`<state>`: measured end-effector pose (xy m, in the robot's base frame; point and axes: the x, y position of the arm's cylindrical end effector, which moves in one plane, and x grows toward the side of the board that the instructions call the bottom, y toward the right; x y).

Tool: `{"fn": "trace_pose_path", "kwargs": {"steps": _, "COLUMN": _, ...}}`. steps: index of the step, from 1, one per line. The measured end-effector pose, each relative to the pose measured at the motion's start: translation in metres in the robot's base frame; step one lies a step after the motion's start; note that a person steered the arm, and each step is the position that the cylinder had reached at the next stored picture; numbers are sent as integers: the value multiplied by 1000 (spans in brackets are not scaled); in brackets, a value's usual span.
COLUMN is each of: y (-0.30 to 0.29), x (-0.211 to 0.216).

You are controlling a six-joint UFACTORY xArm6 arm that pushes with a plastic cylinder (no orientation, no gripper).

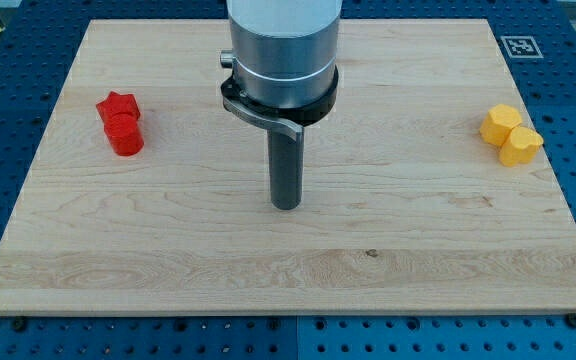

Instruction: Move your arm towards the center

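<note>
Dark straight rod hangs vertical from silver cylindrical arm end at view's top centre; tip (pixel 286 205) rests on wooden desk (pixel 288 270) near its middle, slightly toward view's left of centre; tip touches no block; red blocks (pixel 120 123) lie well apart at view's left, yellow blocks (pixel 510 134) well apart at view's right; tip stands between both groups, nearer red pair.

wooden board (pixel 368 260) — red blocks (pixel 120 123) left, yellow blocks (pixel 510 134) right
</note>
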<state>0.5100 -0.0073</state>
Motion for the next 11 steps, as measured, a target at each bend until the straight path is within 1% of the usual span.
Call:
{"fn": "trace_pose_path", "kwargs": {"steps": 6, "y": 9, "x": 0}}
{"fn": "trace_pose_path", "kwargs": {"steps": 11, "y": 31, "x": 0}}
